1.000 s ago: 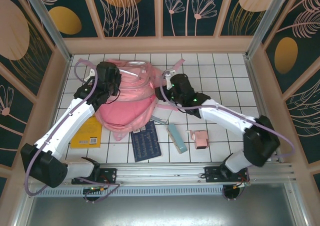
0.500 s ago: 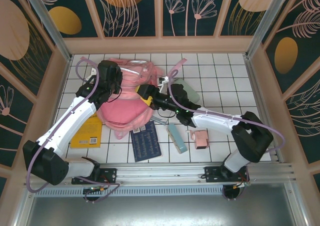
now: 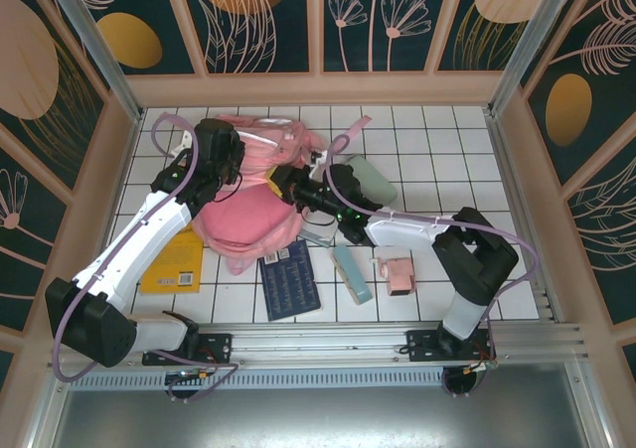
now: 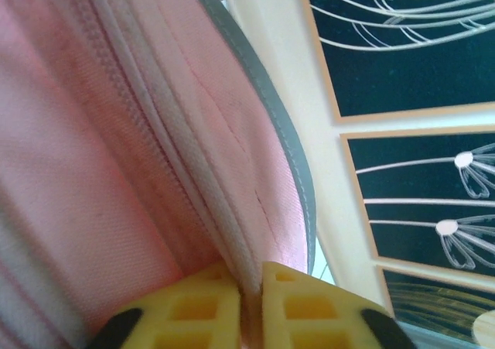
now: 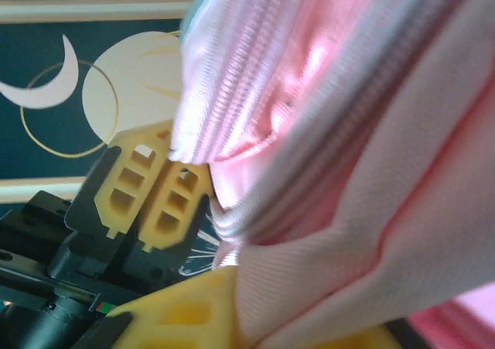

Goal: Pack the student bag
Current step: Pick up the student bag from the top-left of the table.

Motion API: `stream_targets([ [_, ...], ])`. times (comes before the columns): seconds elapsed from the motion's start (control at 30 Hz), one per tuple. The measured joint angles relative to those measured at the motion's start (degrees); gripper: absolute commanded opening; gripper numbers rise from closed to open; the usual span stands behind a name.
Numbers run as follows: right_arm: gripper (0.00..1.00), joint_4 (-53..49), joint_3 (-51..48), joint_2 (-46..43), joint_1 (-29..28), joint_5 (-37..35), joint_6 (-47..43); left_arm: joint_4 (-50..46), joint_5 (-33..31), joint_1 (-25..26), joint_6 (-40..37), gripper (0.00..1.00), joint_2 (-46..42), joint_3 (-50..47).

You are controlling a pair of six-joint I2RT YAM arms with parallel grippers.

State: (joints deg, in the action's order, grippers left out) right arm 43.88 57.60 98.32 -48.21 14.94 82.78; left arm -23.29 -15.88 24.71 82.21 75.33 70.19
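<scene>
Pinching the student bag [image 3: 248, 220] fabric from opposite sides: left gripper [image 4: 251, 279] and right gripper [image 3: 279, 182].

My white tiled table [image 3: 437, 150], the student bag [image 3: 248, 224] at nine o'clock, yellow book [image 3: 171, 265] at eight, navy book [image 3: 290, 281] at seven, teal case [image 3: 353, 274] at five, small pink box [image 3: 399, 277] at four, pale green pouch [image 3: 378, 182] at two.

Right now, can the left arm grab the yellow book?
Probably not yet. The left arm has its jaws shut on the student bag, and the yellow book lies partly under that arm; it would have to let go first.
</scene>
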Motion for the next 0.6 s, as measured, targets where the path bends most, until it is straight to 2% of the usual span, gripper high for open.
stream_targets([
  [0.07, 0.00, -1.07, 1.49, 0.07, 1.22, 0.24, -0.42, 1.64, 0.09, 0.00, -4.92, 0.41, -0.81, 0.00],
  [0.13, 0.00, -2.43, 3.10, 0.35, 3.04, 1.27, -0.98, 3.30, 0.74, 0.00, -13.60, 0.61, -2.62, 0.11],
  [0.17, 0.00, -3.06, 3.67, 0.50, 3.67, 1.73, -1.25, 3.61, 1.29, 0.00, -16.81, 0.65, -3.32, 0.39],
  [0.27, 0.00, -6.01, 6.62, 1.55, 5.66, 3.48, -1.57, 4.66, 5.62, 0.00, -33.51, 0.73, -6.08, 2.38],
  [0.4, 0.00, -8.61, 10.08, 3.34, 7.85, 6.49, -1.46, 4.20, 8.28, 0.15, -52.94, 0.74, -9.64, 3.85],
  [0.43, 0.00, -9.01, 10.73, 3.76, 8.20, 7.19, -1.44, 3.91, 8.41, 0.15, -56.72, 0.82, -9.66, 4.13],
  [0.47, 0.00, -9.46, 11.34, 4.13, 8.48, 7.76, -1.44, 3.52, 8.39, 0.28, -59.65, 0.94, -9.51, 4.09],
  [0.5, 0.00, -9.92, 11.91, 4.50, 8.68, 8.26, -1.42, 3.15, 8.33, 0.70, -62.73, 0.99, -9.27, 3.50],
  [0.6, 0.00, -11.39, 13.70, 5.57, 8.92, 9.62, -1.46, 2.12, 5.14, 4.79, -70.97, 0.99, -9.01, -0.87],
])
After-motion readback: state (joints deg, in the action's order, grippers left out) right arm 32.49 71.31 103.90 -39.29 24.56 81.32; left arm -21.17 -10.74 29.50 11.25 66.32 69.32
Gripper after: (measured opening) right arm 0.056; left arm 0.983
